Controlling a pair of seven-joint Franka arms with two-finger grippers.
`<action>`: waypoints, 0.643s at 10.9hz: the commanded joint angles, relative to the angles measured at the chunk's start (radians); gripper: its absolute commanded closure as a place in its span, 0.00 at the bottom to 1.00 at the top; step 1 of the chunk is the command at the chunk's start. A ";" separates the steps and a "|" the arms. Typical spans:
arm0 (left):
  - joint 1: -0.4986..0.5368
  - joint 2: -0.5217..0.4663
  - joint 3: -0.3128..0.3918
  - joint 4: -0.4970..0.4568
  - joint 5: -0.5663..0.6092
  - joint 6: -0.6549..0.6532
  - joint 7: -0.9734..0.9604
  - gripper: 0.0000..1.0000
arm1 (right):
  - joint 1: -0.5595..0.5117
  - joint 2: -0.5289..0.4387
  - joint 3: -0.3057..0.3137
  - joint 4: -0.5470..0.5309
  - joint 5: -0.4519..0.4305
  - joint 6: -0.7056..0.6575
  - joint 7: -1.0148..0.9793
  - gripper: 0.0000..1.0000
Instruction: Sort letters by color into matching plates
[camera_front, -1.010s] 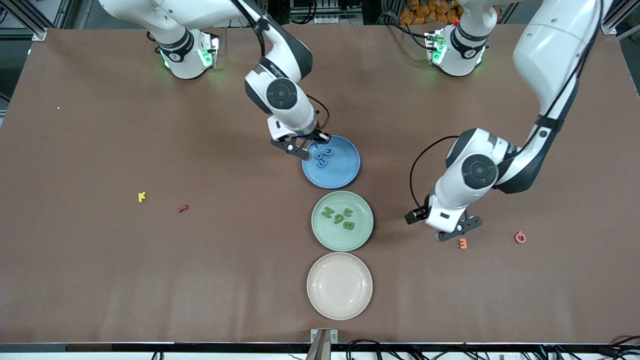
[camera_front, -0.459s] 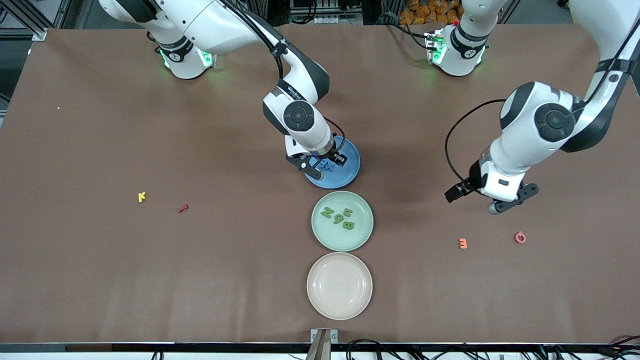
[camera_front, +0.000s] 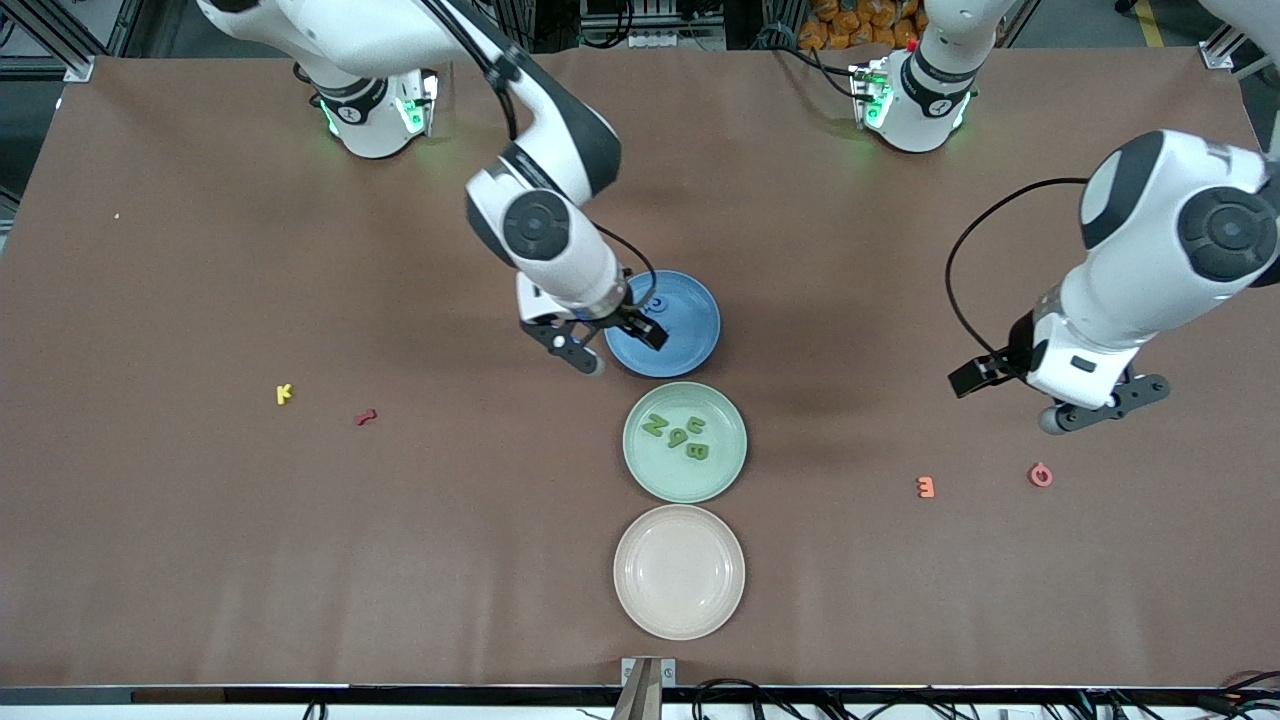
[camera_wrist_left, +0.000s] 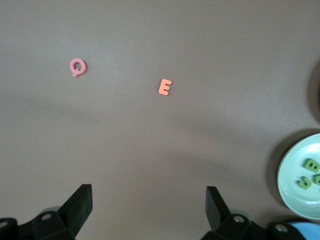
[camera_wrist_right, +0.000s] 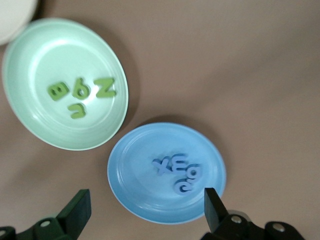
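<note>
Right gripper (camera_front: 610, 345) is hanging wide and empty over the blue plate's (camera_front: 690, 335) rim, blue letters (camera_wrist_right: 179, 171) lying below it. Left gripper (camera_front: 1085, 400), also wide, is hovering over bare table near the pink letter (camera_front: 1040, 475) and orange letter (camera_front: 925, 487).

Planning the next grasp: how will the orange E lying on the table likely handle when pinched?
The orange E lies flat on the table, so it probably won't roll or tip. It looks tiny and thin, likely very light, and may slide if nudged. Its low profile suggests fingers must close right at the tabletop.
</note>
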 joint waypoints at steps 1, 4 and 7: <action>0.014 -0.045 0.012 0.036 -0.023 -0.090 0.152 0.00 | -0.098 -0.277 0.010 -0.076 -0.005 -0.194 -0.239 0.00; -0.262 -0.236 0.386 0.030 -0.226 -0.099 0.354 0.00 | -0.262 -0.416 -0.033 -0.004 -0.032 -0.456 -0.543 0.00; -0.504 -0.319 0.680 0.025 -0.319 -0.128 0.438 0.00 | -0.324 -0.434 -0.160 0.064 -0.086 -0.589 -0.801 0.00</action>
